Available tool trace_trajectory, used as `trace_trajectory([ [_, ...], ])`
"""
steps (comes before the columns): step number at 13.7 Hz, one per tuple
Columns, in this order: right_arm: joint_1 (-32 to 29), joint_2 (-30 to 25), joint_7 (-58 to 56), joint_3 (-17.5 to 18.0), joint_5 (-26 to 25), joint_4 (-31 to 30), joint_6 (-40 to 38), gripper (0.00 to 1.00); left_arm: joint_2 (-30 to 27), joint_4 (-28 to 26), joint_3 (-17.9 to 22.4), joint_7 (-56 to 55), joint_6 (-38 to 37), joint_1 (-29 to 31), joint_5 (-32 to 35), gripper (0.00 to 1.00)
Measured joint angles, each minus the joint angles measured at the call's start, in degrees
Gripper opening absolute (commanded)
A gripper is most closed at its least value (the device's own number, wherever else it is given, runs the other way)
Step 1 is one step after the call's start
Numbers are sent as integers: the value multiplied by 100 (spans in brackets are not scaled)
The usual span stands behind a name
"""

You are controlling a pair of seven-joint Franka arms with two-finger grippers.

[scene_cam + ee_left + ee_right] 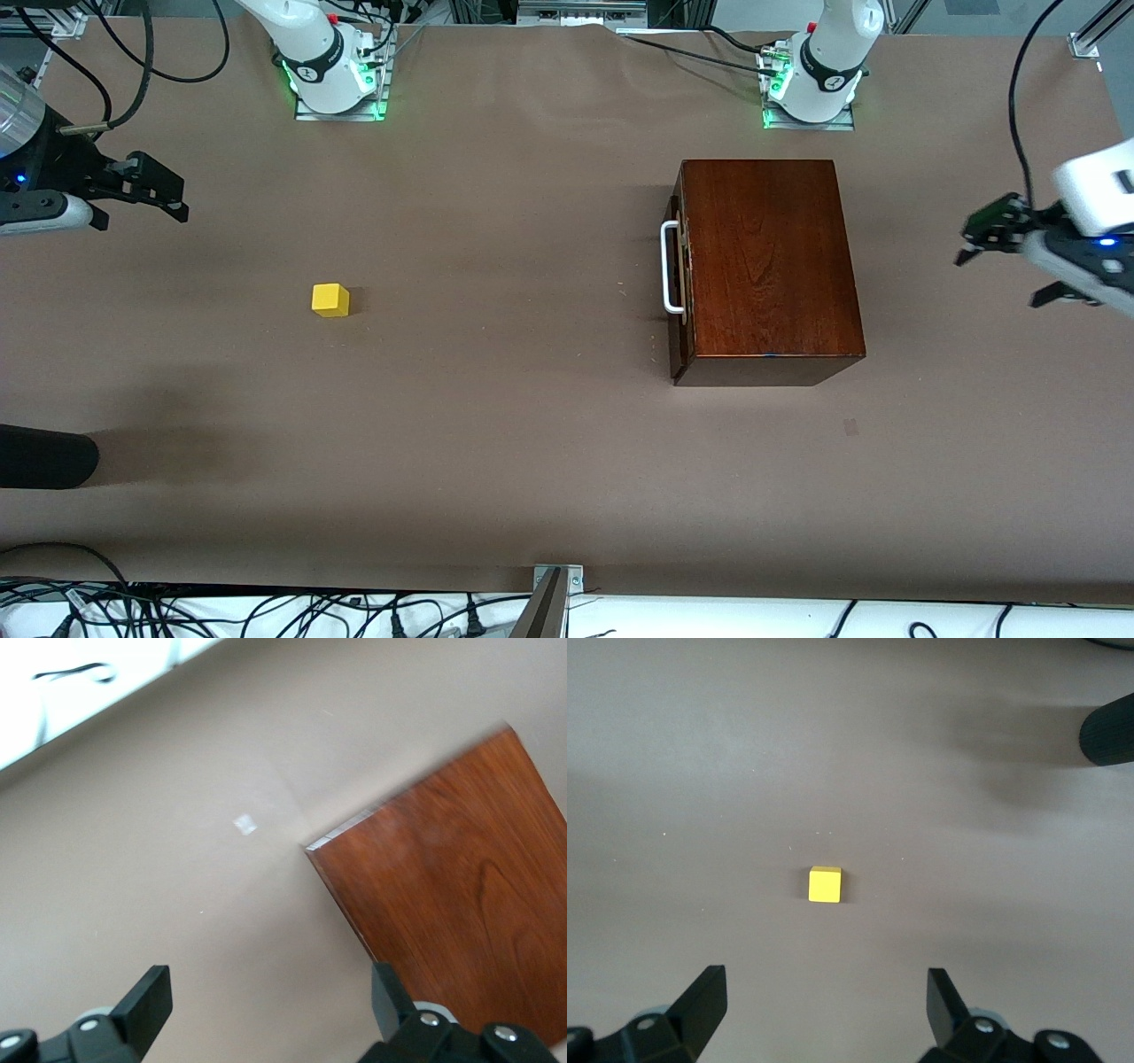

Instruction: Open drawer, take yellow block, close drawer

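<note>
Entry: drawer (679,270) shut in its wooden box (769,261); yellow block (330,299) on table (496,425), at the box's nine o'clock. Left gripper (1001,239) and right gripper (155,190) gaped empty. We judged a square grip on white handle (669,268) best

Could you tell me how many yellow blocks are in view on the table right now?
1. The yellow block sits on the bare table toward the right arm's end, apart from the wooden box. The drawer is shut, so any blocks inside would be hidden.

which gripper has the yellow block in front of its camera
The right gripper: the yellow block lies between its open fingers' view; the left gripper sees the wooden box.
</note>
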Motion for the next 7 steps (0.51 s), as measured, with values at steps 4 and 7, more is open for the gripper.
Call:
trace_trajectory([
  [4,0,-3,6,17,1,16,-20,100,-707,-686,-58,-2104,-17,-102,4,100],
  [7,0,-3,8,18,1,28,-31,100,-862,-870,-78,-2391,-423,-108,23,100],
])
